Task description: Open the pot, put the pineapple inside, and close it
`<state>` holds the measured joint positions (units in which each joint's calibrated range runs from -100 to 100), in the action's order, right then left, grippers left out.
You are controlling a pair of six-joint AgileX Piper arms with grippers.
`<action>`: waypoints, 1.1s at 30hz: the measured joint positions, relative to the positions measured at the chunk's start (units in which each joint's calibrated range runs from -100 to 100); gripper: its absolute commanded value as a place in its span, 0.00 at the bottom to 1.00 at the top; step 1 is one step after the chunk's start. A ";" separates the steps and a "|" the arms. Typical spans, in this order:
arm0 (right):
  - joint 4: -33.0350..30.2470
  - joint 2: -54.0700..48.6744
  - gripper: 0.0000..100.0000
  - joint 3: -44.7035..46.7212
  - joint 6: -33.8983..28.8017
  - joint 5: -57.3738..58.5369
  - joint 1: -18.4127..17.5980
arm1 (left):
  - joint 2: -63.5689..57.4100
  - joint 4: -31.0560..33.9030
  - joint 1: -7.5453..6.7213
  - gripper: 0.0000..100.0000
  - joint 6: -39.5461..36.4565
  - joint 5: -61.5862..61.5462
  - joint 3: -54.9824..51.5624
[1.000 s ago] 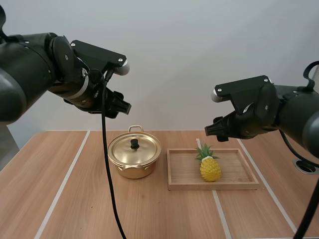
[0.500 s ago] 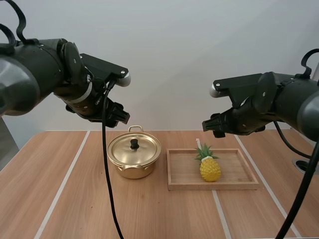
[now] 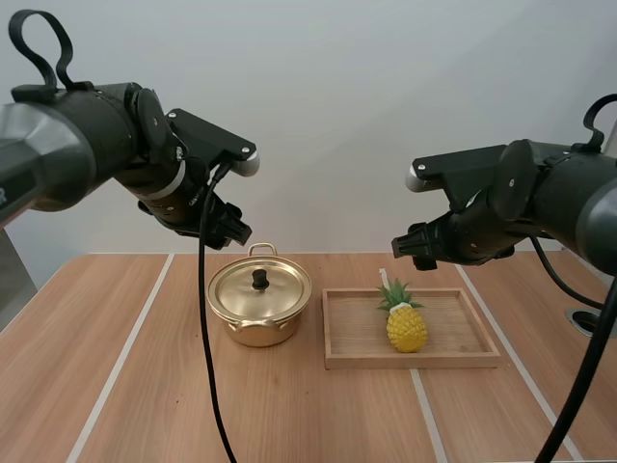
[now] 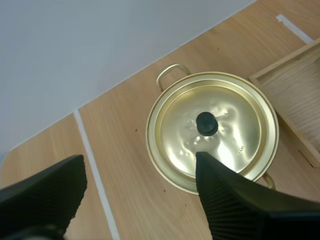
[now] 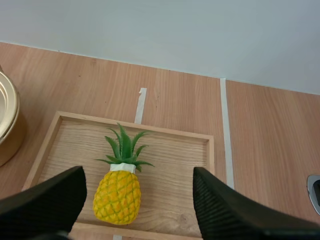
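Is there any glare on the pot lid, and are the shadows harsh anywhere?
Left wrist view: the lid shows soft pale reflections around its knob, no harsh glare. High view: even light, only a faint shadow under the pot. Right wrist view: the pineapple is evenly lit, with barely any shadow on the tray.

Left end effector partly hides the pot.

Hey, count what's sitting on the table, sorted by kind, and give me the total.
pot: 1
lid: 1, on the pot
pineapple: 1, in the tray
tray: 1, wooden
Total: 4
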<state>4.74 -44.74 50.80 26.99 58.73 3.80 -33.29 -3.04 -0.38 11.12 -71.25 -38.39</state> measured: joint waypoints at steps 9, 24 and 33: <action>-0.93 0.00 1.00 0.00 0.00 2.30 0.00 | 18.37 -14.33 0.00 1.00 21.44 -9.62 5.95; -1.75 0.00 1.00 0.00 0.00 3.07 0.00 | 36.45 -19.10 0.00 1.00 22.24 -27.09 24.62; -1.75 0.00 1.00 0.00 0.00 3.07 0.00 | 43.02 -13.16 0.00 1.00 21.70 -27.97 25.73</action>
<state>2.98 -44.74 50.80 26.99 61.80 3.80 9.73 -16.19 -0.38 32.82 -99.23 -12.65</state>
